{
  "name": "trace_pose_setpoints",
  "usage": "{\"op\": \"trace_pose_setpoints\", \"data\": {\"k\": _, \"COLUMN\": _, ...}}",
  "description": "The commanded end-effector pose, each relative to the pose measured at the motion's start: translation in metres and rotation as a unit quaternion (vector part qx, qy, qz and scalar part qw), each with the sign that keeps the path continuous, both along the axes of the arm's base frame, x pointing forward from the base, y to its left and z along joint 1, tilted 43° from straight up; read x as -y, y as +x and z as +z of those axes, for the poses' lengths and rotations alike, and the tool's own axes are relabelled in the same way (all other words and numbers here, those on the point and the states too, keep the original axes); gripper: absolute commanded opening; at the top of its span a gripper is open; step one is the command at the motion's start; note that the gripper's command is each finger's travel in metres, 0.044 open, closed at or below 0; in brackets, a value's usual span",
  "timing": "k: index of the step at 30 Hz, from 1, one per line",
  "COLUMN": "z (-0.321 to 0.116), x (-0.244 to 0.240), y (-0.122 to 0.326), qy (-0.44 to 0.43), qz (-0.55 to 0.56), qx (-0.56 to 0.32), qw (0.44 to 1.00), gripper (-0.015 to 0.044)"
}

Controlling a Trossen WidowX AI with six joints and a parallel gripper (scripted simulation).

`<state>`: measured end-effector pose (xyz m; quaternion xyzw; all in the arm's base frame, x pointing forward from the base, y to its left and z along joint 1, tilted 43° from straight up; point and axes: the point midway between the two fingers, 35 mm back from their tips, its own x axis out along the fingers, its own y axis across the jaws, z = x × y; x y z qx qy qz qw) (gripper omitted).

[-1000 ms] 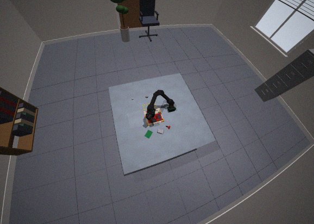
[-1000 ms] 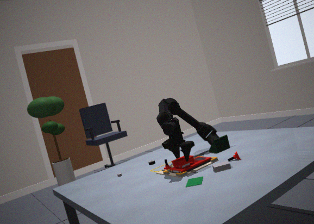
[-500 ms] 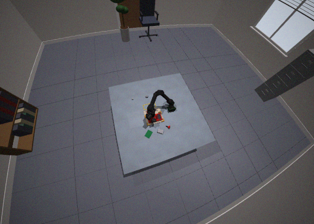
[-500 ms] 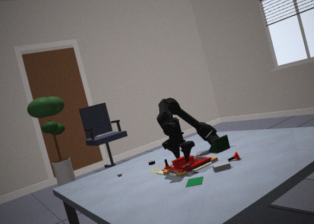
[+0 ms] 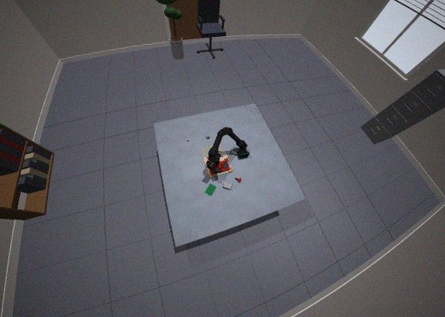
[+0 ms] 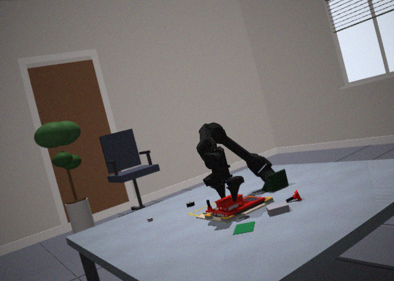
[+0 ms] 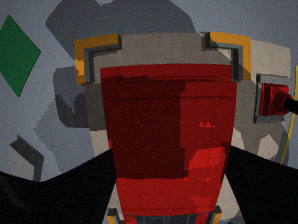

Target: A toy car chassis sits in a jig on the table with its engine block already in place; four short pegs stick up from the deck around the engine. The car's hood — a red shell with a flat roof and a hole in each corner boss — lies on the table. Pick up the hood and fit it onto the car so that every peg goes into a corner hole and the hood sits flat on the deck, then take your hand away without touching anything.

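My gripper (image 5: 214,169) (image 6: 229,198) (image 7: 171,153) points down over the car and is shut on the red hood (image 6: 228,201) (image 7: 150,145), one finger at each side. The hood is above the rear part of the red chassis (image 6: 256,200), very low over its deck and roughly lined up with it in the wrist view. Grey engine parts show beneath the hood's side in the exterior view. The chassis lies in the tan jig (image 6: 204,217) (image 7: 160,47) with orange corners. The pegs and corner holes are hidden, so I cannot tell whether the pegs are in the holes.
A red block with a black stem (image 6: 208,207) (image 7: 272,99) stands beside the chassis. Nearby lie a green square (image 5: 210,189) (image 6: 244,228) (image 7: 19,55), a grey block (image 5: 227,185) (image 6: 277,209) and a red-and-black piece (image 5: 239,179) (image 6: 296,196). A small black part (image 5: 208,137) (image 6: 190,204) lies farther off.
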<state>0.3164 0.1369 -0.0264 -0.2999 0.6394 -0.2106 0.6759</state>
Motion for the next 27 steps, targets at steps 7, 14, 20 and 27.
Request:
{"op": "trace_pose_setpoints", "data": {"k": 7, "z": 0.0003, "x": 0.0000, "y": -0.0006, "qy": 0.000, "qz": -0.001, "qx": 0.002, "qw": 1.000, "gripper": 0.0000}}
{"op": "trace_pose_setpoints", "data": {"k": 14, "z": 0.0001, "x": 0.0005, "y": -0.0010, "qy": 0.000, "qz": 0.001, "qx": 0.003, "qw": 1.000, "gripper": 0.0000}}
{"op": "trace_pose_setpoints", "data": {"k": 20, "z": 0.0000, "x": 0.0009, "y": -0.0012, "qy": -0.001, "qz": 0.003, "qx": 0.003, "qw": 1.000, "gripper": 0.0000}}
{"op": "trace_pose_setpoints", "data": {"k": 27, "z": -0.0014, "x": 0.0022, "y": -0.0011, "qy": -0.001, "qz": 0.003, "qx": 0.004, "qw": 1.000, "gripper": 0.0000}}
